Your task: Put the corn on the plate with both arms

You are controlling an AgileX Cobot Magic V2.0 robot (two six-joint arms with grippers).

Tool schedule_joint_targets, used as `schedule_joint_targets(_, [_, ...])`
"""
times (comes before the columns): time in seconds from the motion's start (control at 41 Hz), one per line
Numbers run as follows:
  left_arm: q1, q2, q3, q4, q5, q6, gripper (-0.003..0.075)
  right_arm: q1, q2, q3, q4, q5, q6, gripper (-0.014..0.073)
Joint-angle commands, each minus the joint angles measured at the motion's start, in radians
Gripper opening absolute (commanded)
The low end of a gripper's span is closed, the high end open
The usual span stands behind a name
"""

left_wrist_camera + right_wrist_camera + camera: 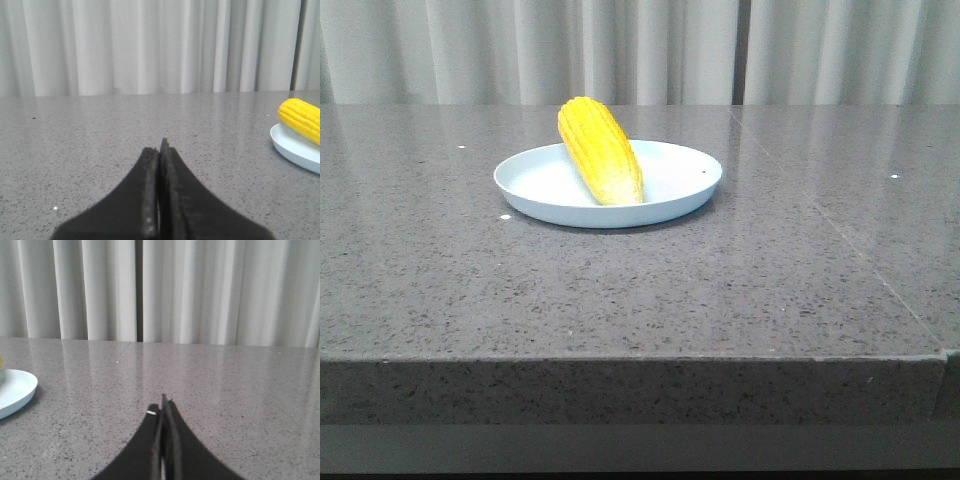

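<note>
Front view: the corn (600,150) lies on the plate (675,192), centre of frame, its far end overhanging the rim, on the table (620,290). Left wrist view: the left gripper (160,150) is pressed closed, empty; corn and plate at right edge. Right wrist view: the right gripper (163,407) is closed, empty; plate at left edge.

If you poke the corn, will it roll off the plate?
It might roll a bit: the corn is round and leans with one end up on the plate's rim. The low rim would probably not stop it. It looks stiff, so it likely won't bend when lifted, and its bumpy kernels should aid grip.
</note>
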Motion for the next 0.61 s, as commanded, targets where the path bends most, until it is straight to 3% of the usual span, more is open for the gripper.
schedule_joint_targets(0.0, [0.001, -0.015, 0.021, -0.008, -0.082, 0.0, -0.002, -0.006, -0.016, -0.021, 0.01, -0.088, -0.009, -0.0067])
schedule_joint_targets(0.122, [0.001, -0.015, 0.021, -0.008, -0.082, 0.0, -0.002, -0.006, -0.016, -0.021, 0.073, -0.086, -0.009, -0.0067])
schedule_joint_targets(0.586, [0.001, -0.015, 0.021, -0.008, -0.082, 0.0, -0.002, -0.038, -0.016, -0.021, 0.071, -0.036, -0.01, -0.0067])
